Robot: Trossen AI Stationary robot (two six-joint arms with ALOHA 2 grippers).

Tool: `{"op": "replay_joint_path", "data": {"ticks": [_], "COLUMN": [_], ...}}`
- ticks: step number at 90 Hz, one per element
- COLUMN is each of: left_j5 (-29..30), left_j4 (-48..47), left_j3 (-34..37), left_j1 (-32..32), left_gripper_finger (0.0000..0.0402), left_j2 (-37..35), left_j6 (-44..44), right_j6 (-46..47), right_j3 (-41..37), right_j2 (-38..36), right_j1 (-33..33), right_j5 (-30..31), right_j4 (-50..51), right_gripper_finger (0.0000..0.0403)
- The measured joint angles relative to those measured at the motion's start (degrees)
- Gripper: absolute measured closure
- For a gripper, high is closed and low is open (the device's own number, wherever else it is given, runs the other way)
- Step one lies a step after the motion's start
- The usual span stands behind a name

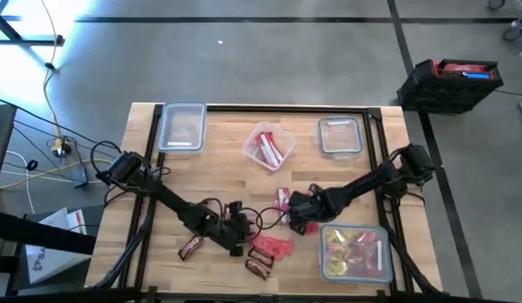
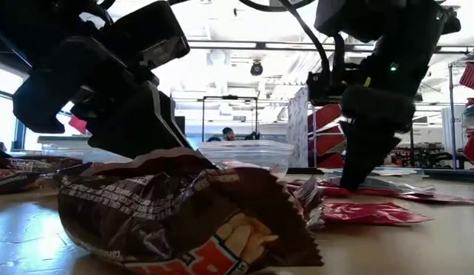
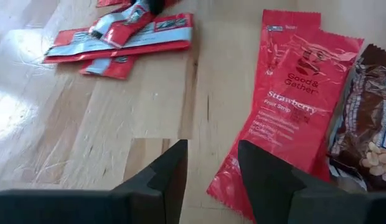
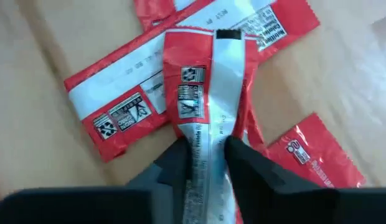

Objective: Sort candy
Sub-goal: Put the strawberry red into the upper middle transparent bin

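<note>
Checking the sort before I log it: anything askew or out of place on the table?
One container, at the table's far middle, sits rotated against the square-set others and holds red packets. Loose red packets and dark brown bars lie scattered near the front. The right gripper is shut on a red packet; the left gripper is open.

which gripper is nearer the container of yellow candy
Right. The right gripper sits just beside the container of yellow candy, gripping a red packet; the left gripper is farther off.
</note>
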State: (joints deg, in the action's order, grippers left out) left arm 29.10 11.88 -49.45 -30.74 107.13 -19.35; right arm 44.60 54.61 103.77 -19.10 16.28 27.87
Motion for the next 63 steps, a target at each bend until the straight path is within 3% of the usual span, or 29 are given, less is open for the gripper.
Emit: {"op": "replay_joint_path", "data": {"ticks": [10, 25, 47, 63], "left_j5": [0.0, 0.0, 0.0, 0.0], "left_j4": [0.0, 0.0, 0.0, 0.0], "left_j3": [0.0, 0.0, 0.0, 0.0], "left_j1": [0.0, 0.0, 0.0, 0.0], "left_gripper_finger": [0.0275, 0.0275, 0.0275, 0.0275], "left_j2": [0.0, 0.0, 0.0, 0.0], "left_j6": [0.0, 0.0, 0.0, 0.0], "right_j6": [0.0, -3.2, -8.5, -9.1], "right_j3": [0.5, 5.3, 18.2, 26.7], "right_j2": [0.0, 0.4, 0.3, 0.2], "right_j1": [1.0, 2.4, 5.3, 8.6], "right_j5": [0.1, -0.4, -0.3, 4.5], "right_j4": [0.5, 5.5, 14.5, 17.6], "right_gripper_finger": [0.0395, 0.0399, 0.0403, 0.0403]}}
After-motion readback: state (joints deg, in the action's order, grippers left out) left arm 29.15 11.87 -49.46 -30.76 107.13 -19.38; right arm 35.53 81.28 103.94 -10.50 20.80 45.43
